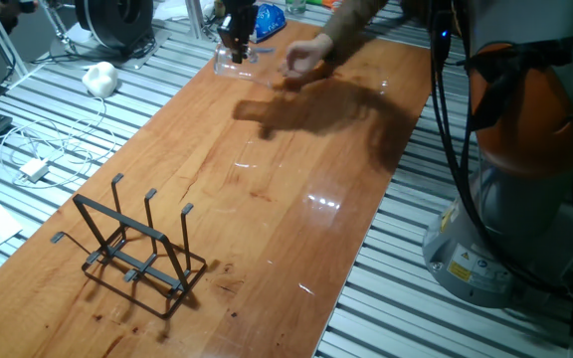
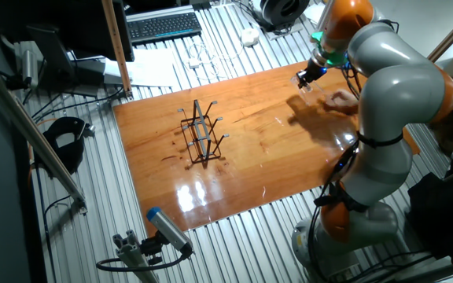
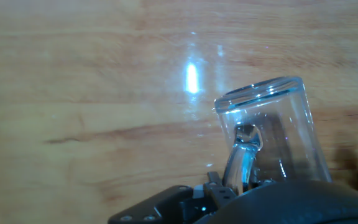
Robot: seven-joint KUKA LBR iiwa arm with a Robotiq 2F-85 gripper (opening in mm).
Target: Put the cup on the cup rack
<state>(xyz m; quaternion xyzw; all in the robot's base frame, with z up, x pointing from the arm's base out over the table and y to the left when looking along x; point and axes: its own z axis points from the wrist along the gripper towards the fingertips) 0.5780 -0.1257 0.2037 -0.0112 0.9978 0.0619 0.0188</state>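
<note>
The clear glass cup is above the far end of the wooden table, held in my gripper. In the hand view the cup fills the lower right and looks tilted. Its near end is hidden behind the gripper, which appears shut on the cup's wall. The other fixed view shows the gripper at the table's far right corner. The black wire cup rack stands upright with six prongs near the opposite end of the table. It is far from the cup and also shows in the other fixed view.
A person's hand is held above the table just right of the cup, casting a wide shadow. A white object and cables lie off the table's left edge. My arm's base stands at the right. A keyboard sits beyond the table.
</note>
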